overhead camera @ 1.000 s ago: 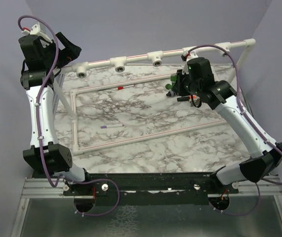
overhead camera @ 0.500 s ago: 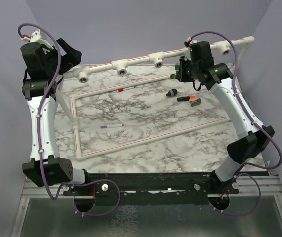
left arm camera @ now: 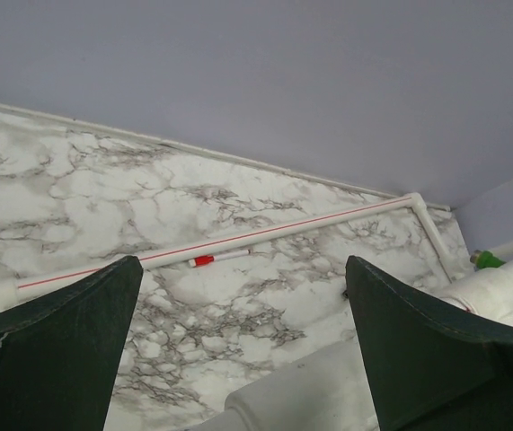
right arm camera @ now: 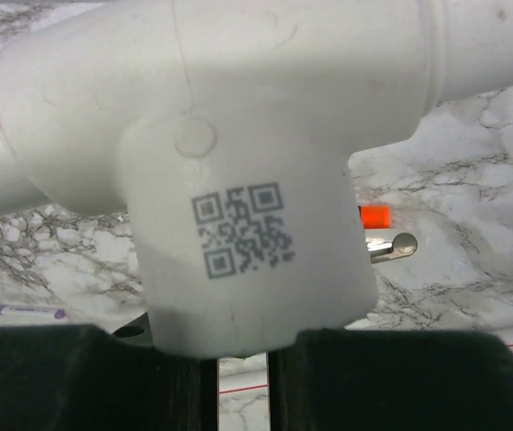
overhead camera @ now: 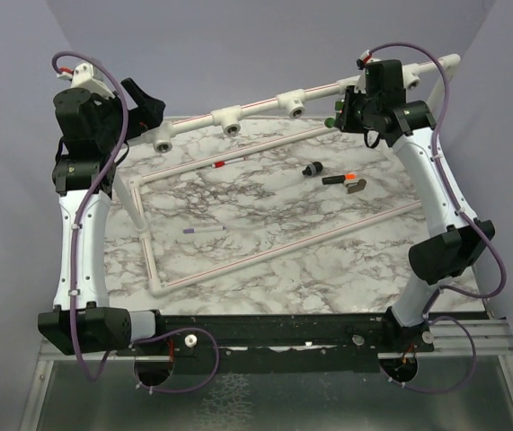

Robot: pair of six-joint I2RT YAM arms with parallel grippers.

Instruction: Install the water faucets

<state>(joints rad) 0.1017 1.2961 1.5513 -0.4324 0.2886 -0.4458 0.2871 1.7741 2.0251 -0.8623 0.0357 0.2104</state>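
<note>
Desk (overhead camera: 283,251) space nearest the arm bases carries the flat loop of the white pipe frame (overhead camera: 153,269), with a thin purple pen (overhead camera: 204,230) lying inside it, well apart from the work. Farther in, a small dark part (overhead camera: 311,169) and an orange-tipped one (overhead camera: 346,180) lie loose beside a red-banded pen (overhead camera: 229,162). They may be further faucets waiting their turn, but they are too small to tell. Farthest back runs the raised rail (overhead camera: 260,103), its T-sockets opening toward the arms, probably so that a tap can be pushed straight in. The left gripper (overhead camera: 145,101) stands with its fingers wide apart above the rail near the left end, clamping nothing. It seems placed to steady the frame once pressing begins. The right gripper (overhead camera: 339,115) is closed tight on the green faucet (overhead camera: 328,119), which shows only as a green speck at its tip in the top view. It is held up at the rail's second socket (right arm camera: 247,224) from the right, which fills the wrist view just ahead of the fingers and hides the faucet there. Whether the faucet has entered the socket cannot be told.
</note>
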